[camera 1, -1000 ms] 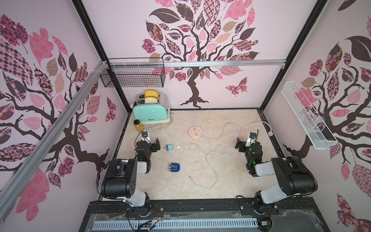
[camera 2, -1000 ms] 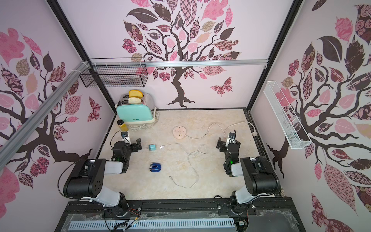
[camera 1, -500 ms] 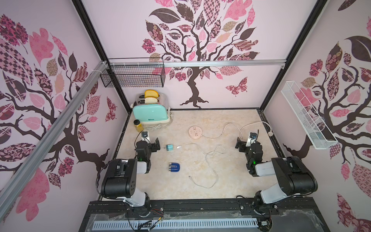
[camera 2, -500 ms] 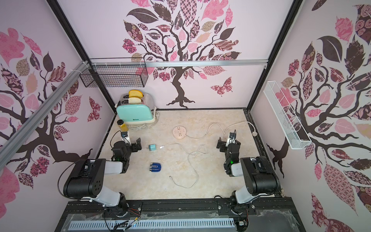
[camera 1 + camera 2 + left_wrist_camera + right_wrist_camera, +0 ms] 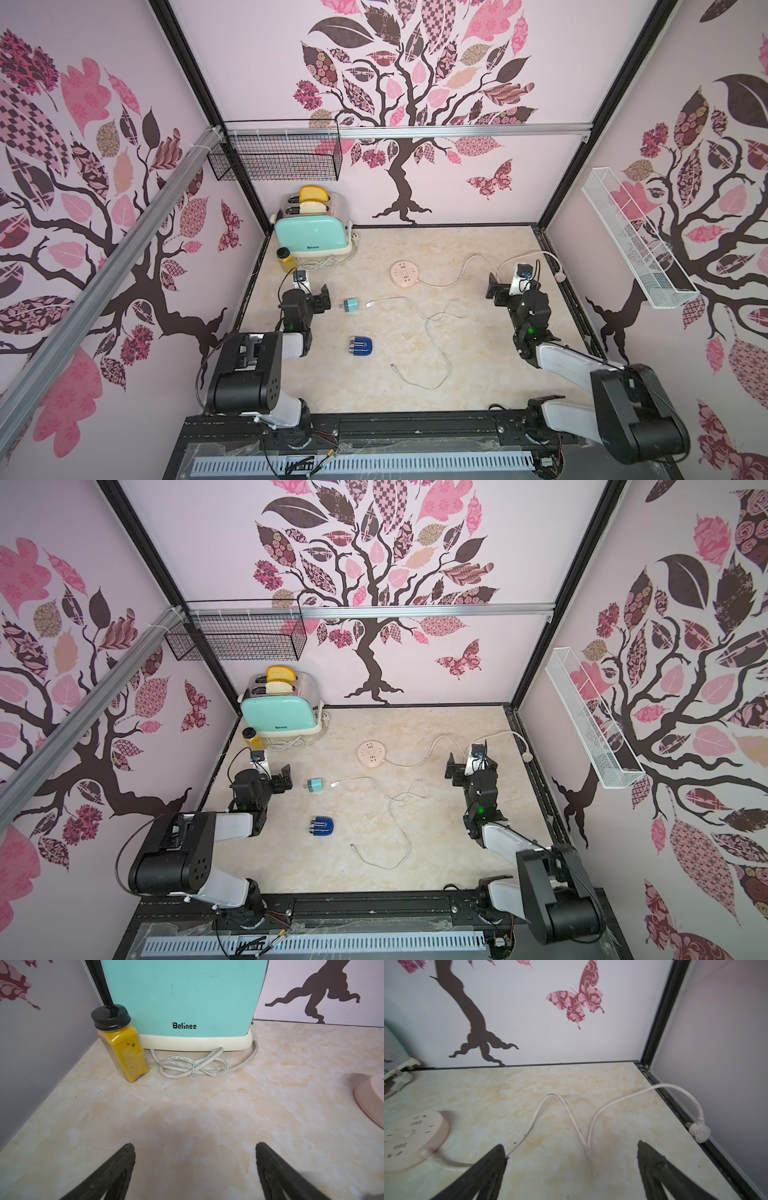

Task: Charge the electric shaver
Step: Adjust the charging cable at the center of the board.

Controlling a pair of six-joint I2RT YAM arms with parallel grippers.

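Left gripper (image 5: 195, 1148) and right gripper (image 5: 571, 1146): both spread wide, holding nothing.
Both arms bent, hovering low over the tabletop (image 5: 415, 245); electric shaver (image 5: 360, 346) lies between them, nearer the left arm, untouched.

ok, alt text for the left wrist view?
The left pincer, jaws open and empty, hovers over a marbled tabletop facing a mint-green Belinee toaster. A yellow spice jar with a black lid stands beside the toaster, a bundled white cord lies in front, and a pink socket disc is partly in frame.
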